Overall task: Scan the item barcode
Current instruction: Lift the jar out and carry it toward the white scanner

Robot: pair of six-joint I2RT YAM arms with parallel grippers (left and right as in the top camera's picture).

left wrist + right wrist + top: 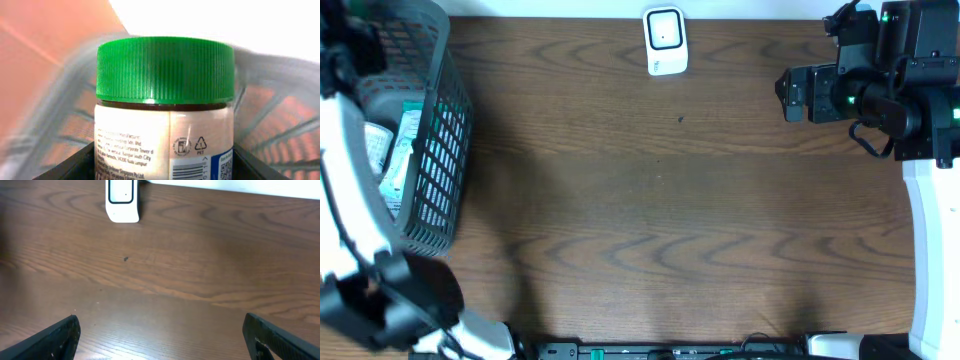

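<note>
Dark wood-grain table [650, 220], white wall strip along the far edge.

Jar [165, 115]: fills the left wrist view, upright. Green ribbed lid [165, 67] on top, white label below with fine print and recycling marks. Part of a barcode [187, 172] at the bottom edge, QR patch on blue just right of it. Sharp against a smeared backdrop of grey mesh and reddish brown.

Left gripper [165, 167]: dark fingers [75, 167] tight against both sides of the label, pinching the jar.

Location of jar: far left of scene, at the grey mesh basket [430, 150]. Inside it or just above the rim, cannot tell. Not made out from overhead, hidden under the left arm [345, 200]. Also in the basket: white and green packets [390, 150].

Scanner [665, 40]: white, dark window, at the far edge near centre, well apart from the basket. Same unit at the top, left of centre, in the right wrist view [122, 200]. Small dark speck [681, 119] on the wood near it.

Right gripper [790, 92]: far right, above the table, pointing left. Fingers spread wide at the lower corners of its own view, only bare wood between.
</note>
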